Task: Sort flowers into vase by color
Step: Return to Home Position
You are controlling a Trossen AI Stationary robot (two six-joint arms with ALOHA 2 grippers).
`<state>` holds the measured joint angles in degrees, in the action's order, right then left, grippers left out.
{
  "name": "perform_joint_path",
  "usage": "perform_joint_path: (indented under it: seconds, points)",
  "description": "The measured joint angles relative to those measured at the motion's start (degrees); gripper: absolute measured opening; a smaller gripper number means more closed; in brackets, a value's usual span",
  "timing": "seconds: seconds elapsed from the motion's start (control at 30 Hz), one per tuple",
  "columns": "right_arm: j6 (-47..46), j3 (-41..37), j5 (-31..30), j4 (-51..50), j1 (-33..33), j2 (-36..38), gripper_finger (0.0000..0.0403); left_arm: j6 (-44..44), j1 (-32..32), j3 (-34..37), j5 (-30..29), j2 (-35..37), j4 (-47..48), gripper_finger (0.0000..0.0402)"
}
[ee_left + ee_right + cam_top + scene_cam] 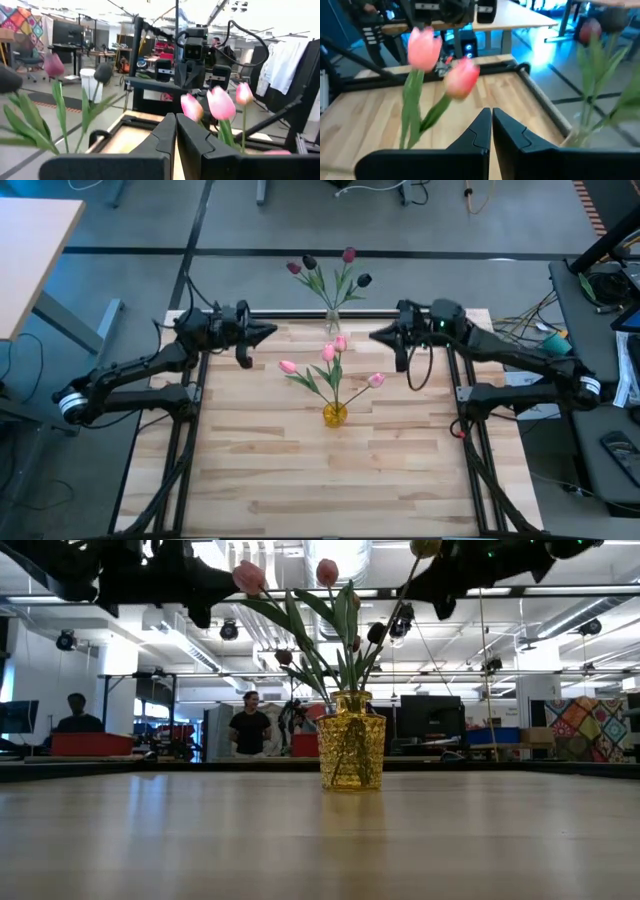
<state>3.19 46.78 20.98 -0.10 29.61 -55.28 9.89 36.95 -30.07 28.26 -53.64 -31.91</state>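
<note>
Held clenched and empty either side of the clear vase [331,323], left gripper [272,333] and right gripper [374,336], apparently to stay clear of the sorted pink tulips [328,353].

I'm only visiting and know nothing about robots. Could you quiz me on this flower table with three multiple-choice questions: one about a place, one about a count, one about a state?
1. Where does the clear vase stand?
A) at the far edge of the table
B) in its middle
C) on the floor

2. How many pink tulips are in the yellow vase?
A) one
B) four
C) eight

3. The jaws of the left arm and the right arm are:
A) both open
B) holding one tulip
C) both shut and empty

Answers:
1 A, it stands at the far edge, beyond the yellow vase.
2 B, four pink heads rise from it.
3 C, each wrist view shows them pressed together on nothing.
</note>
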Motion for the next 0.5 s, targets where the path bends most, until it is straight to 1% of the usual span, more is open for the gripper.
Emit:
perform_joint_path:
  seconds: [0.23, 0.4, 0.5]
  points:
    - [-4.8, -11.1, -1.1, 10.4, -0.5, 3.3, 0.0008, -0.3, -2.2, 5.7, -0.8, 2.0, 1.8, 0.0000]
    - [-4.3, -17.2, -3.4, 12.7, -0.4, 6.5, 0.0008, -0.3, -2.3, 9.1, -0.9, 3.6, 1.5, 0.0000]
    - [-4.1, -20.2, -4.6, 12.4, -0.5, 8.9, 0.0008, -0.7, -2.3, 11.8, -3.2, 5.3, 1.5, 0.0000]
